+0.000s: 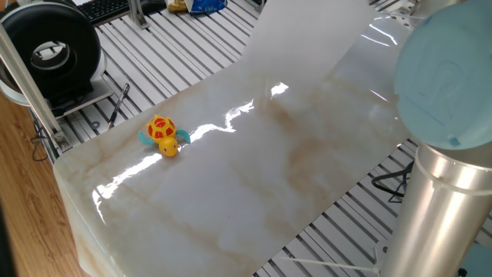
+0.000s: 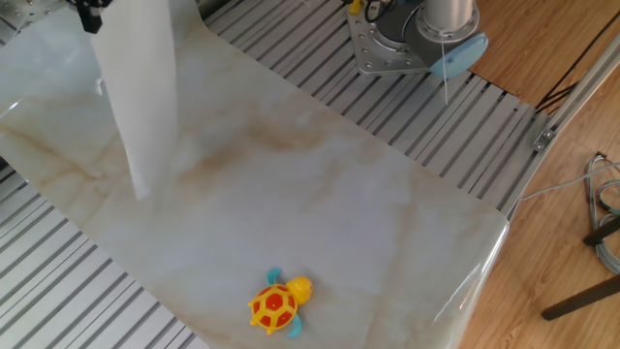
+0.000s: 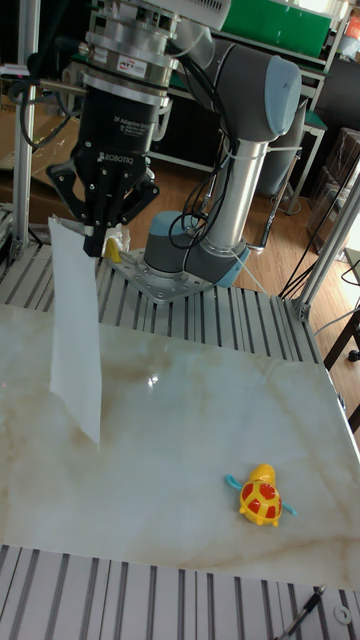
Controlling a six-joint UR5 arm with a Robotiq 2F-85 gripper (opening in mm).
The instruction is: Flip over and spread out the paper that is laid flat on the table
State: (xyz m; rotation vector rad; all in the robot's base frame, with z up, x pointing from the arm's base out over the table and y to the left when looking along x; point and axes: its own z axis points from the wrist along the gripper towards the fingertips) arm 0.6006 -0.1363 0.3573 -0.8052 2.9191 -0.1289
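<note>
The paper is a plain white sheet hanging almost upright over the table's left side. My gripper is shut on the sheet's top edge. The other fixed view shows the paper drooping from the gripper at the top-left corner of the frame. Its lower corner is close to the marble table, and I cannot tell whether they touch. In one fixed view the paper slants up out of the top edge above the table, with the gripper out of view.
A yellow-orange toy turtle sits on the slab well away from the sheet. The arm's base is bolted to the ribbed aluminium frame behind the table. The arm's column fills the right side. A black round device stands at the far left.
</note>
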